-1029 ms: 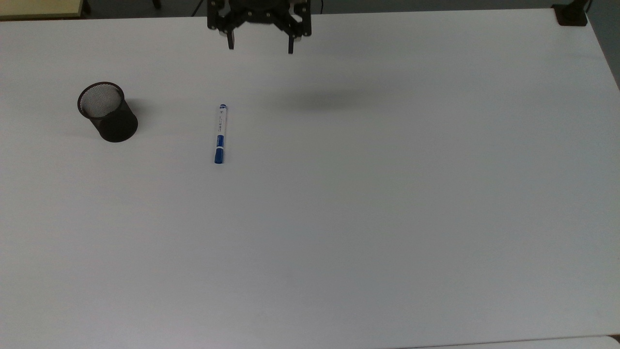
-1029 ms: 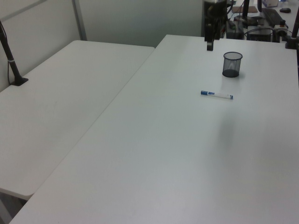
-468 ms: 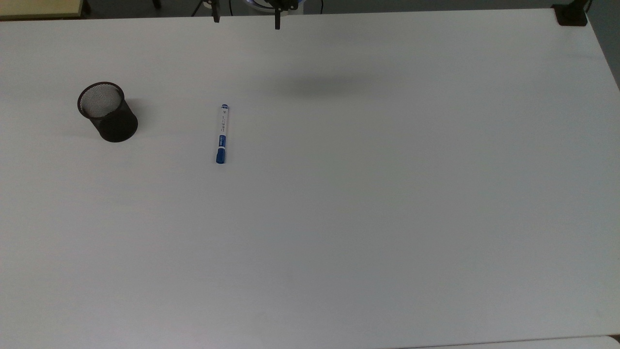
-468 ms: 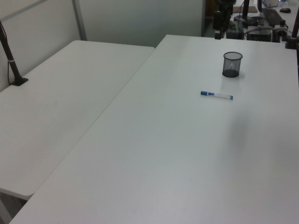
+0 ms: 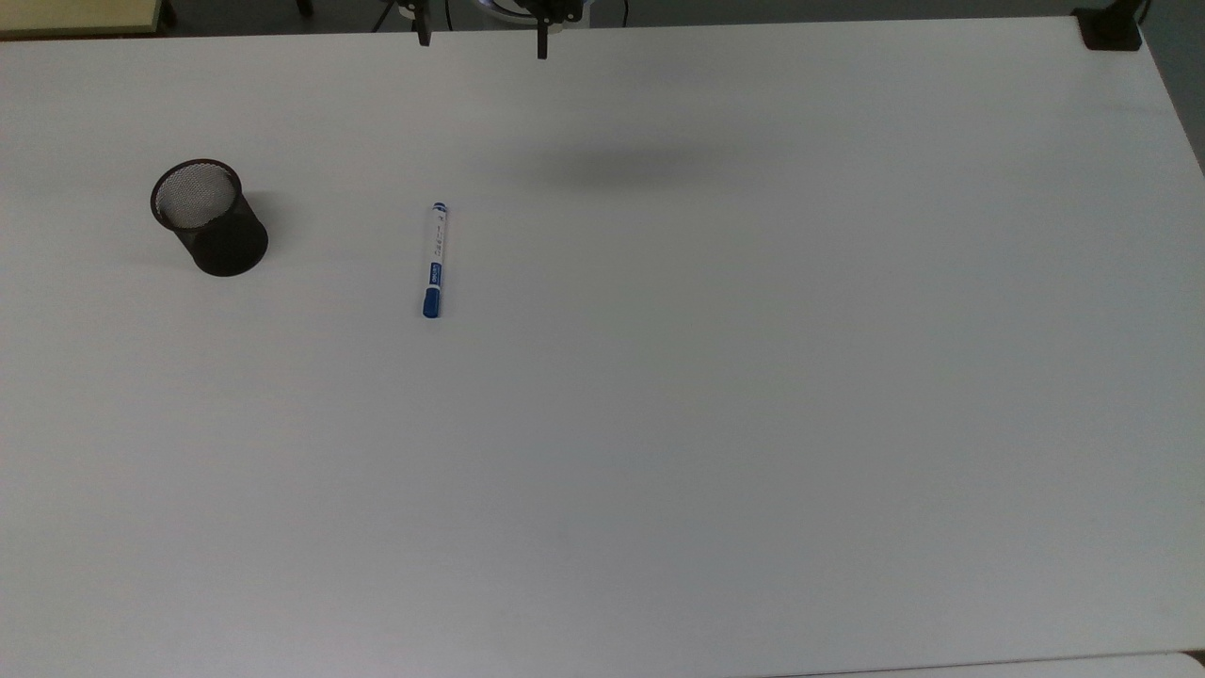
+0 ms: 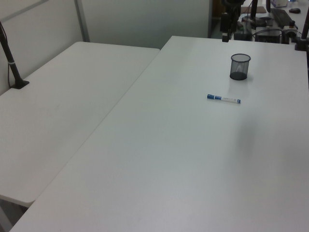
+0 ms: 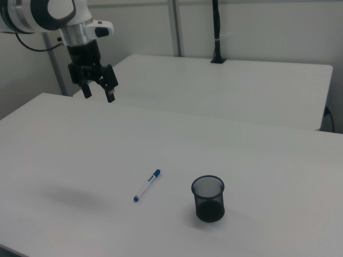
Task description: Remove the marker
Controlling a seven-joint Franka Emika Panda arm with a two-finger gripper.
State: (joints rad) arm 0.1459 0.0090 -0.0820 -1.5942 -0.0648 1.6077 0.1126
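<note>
top view: slim white-barrelled marker with blue cap (image 5: 434, 261) flat on white table (image 5: 715, 395), right of black mesh cup (image 5: 208, 217), apart.
left view: marker near side of cup.
right view: black two-finger gripper (image 7: 98, 92) high at far left, released, empty. removal looks complete; already retreated, staying still.
</note>
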